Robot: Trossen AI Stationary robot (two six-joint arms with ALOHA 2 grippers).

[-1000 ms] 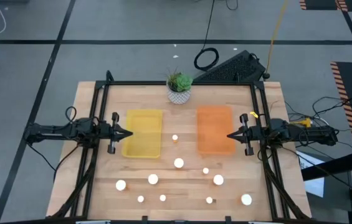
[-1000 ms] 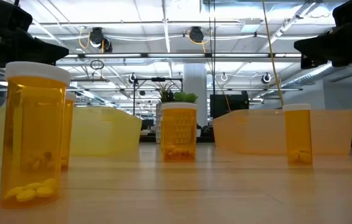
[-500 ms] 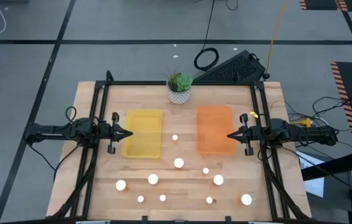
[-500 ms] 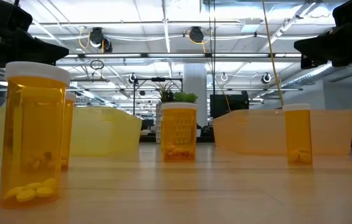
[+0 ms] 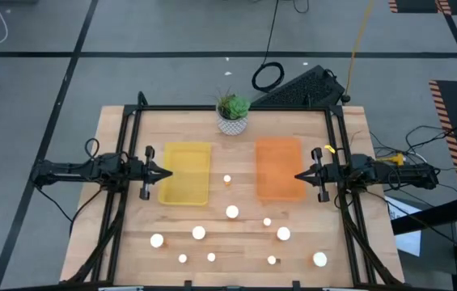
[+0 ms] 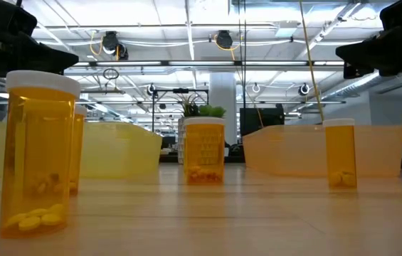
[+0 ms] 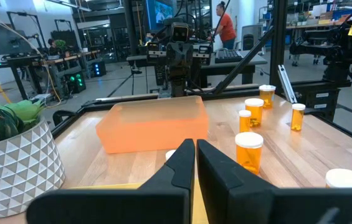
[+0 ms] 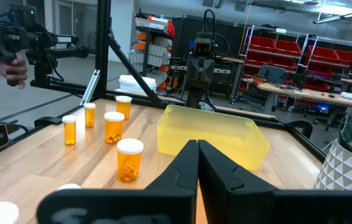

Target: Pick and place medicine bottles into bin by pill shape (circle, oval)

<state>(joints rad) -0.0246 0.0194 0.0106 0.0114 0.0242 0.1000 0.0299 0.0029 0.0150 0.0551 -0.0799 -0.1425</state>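
With both grippers pressed together and empty, the small white-capped orange medicine bottle stands upright between the trays, about midway between the left gripper and the right gripper, favouring neither arm.

The bare strip of worktop between the yellow bin and the orange bin is open except for one bottle in it. The plant blocks that strip's far end. Nearer the front edge, the other bottles stand scattered, well apart, with gaps between them. Both bins are open from above.
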